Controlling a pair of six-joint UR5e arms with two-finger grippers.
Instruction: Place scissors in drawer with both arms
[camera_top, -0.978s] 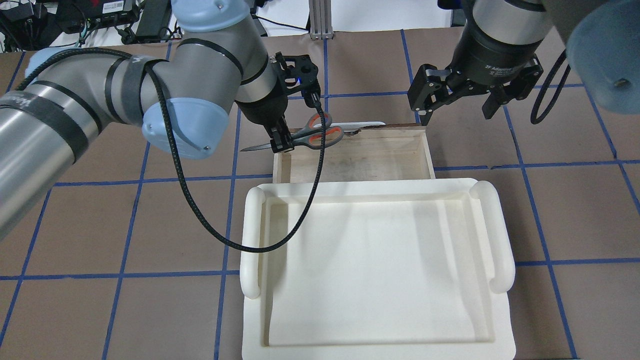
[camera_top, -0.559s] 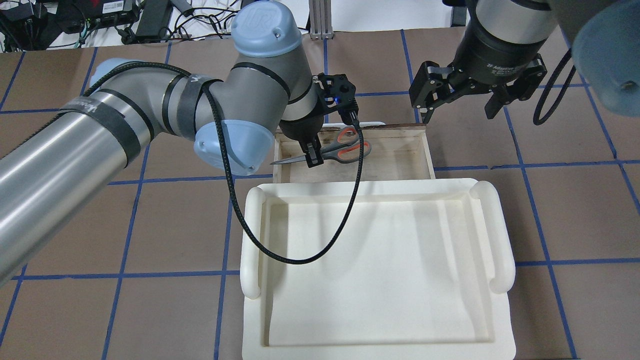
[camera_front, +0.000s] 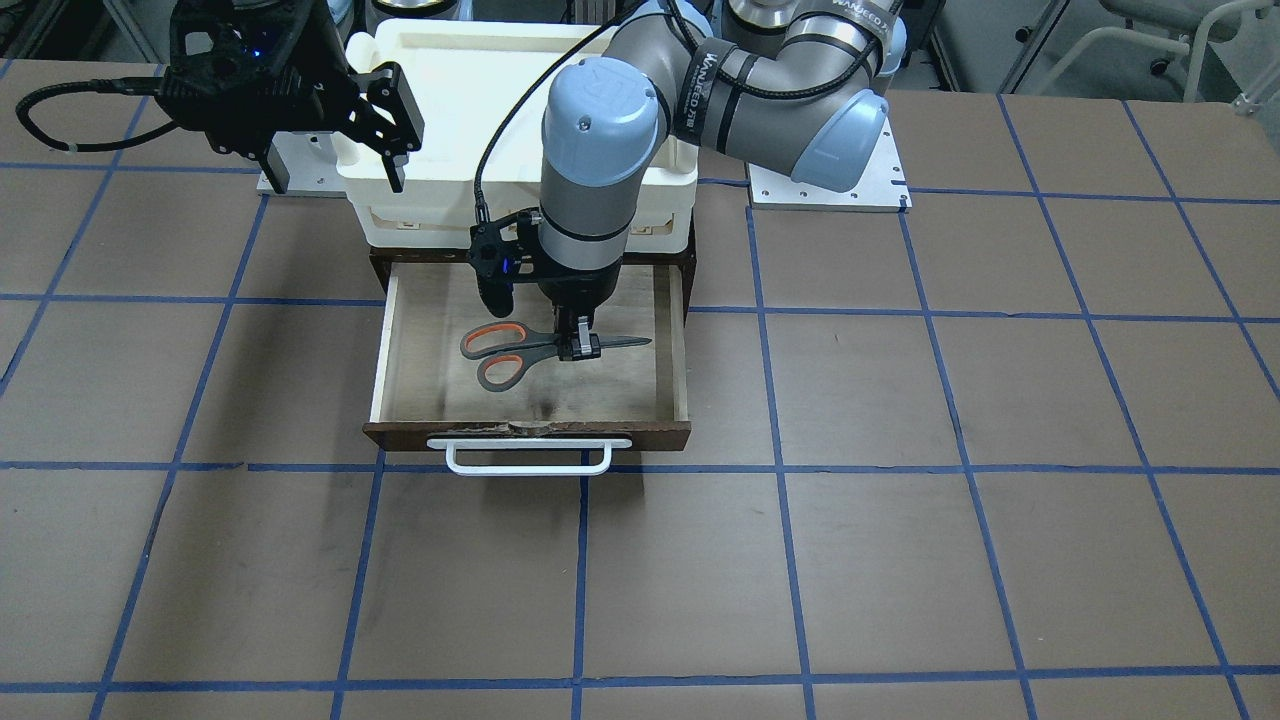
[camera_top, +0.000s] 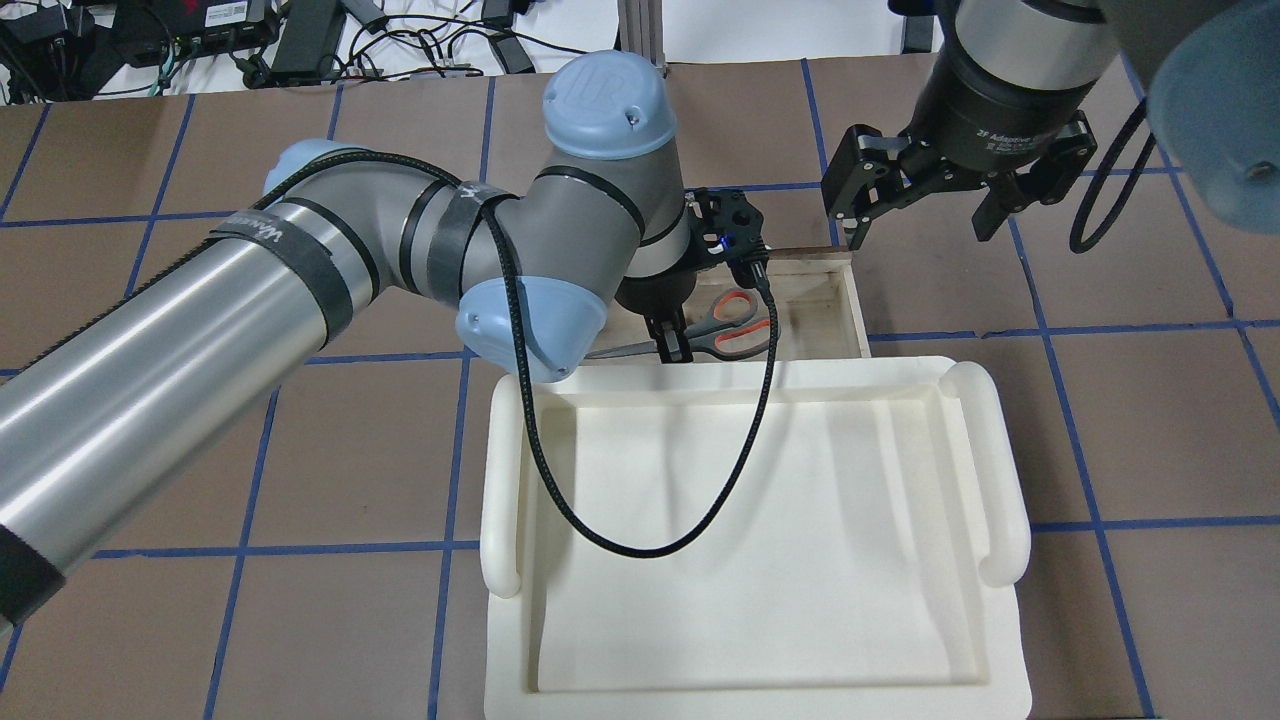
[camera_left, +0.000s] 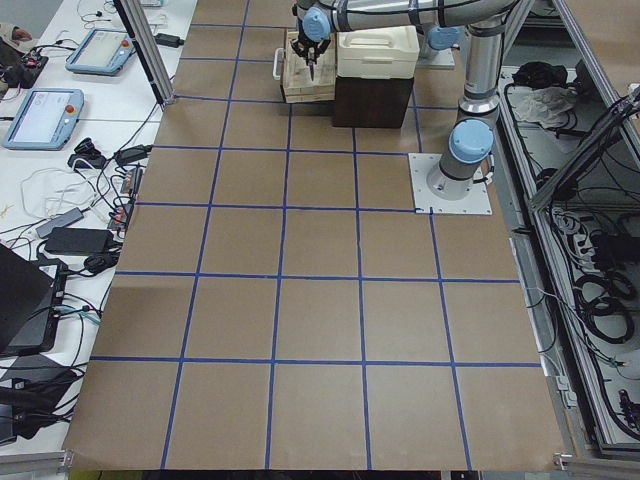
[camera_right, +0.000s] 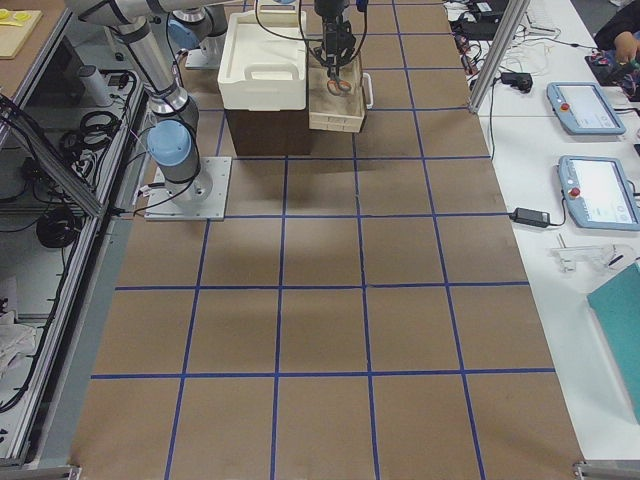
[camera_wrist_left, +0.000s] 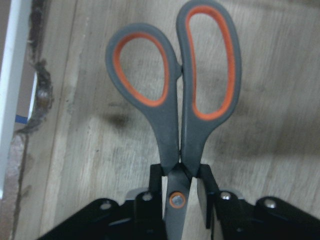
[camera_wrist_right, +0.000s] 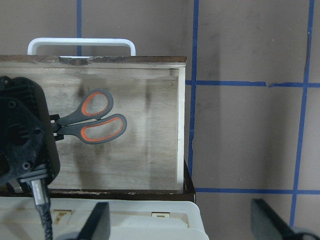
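Observation:
The scissors (camera_front: 505, 352), grey with orange-lined loops, are held level, low over the light floor of the open drawer (camera_front: 680, 345). My left gripper (camera_front: 578, 346) is shut on them near the pivot, blades pointing to the robot's left. The left wrist view shows the fingers (camera_wrist_left: 206, 180) clamping the scissors (camera_wrist_left: 172, 150). From overhead, the left gripper (camera_top: 672, 350) and scissors (camera_top: 735, 325) are over the drawer (camera_top: 855, 310). My right gripper (camera_top: 918, 215) is open and empty, above the table right of the drawer. I cannot tell whether the scissors touch the floor.
A white plastic tray (camera_top: 510, 470) sits on the dark cabinet above the drawer's slot. The drawer's white bar handle (camera_front: 528, 457) sticks out on the far side. The left arm's black cable (camera_top: 640, 548) loops over the tray. Brown table with blue tape grid around.
My left arm has carried the scissors from over the drawer's left edge to the right and down into the drawer. The right gripper has barely moved.

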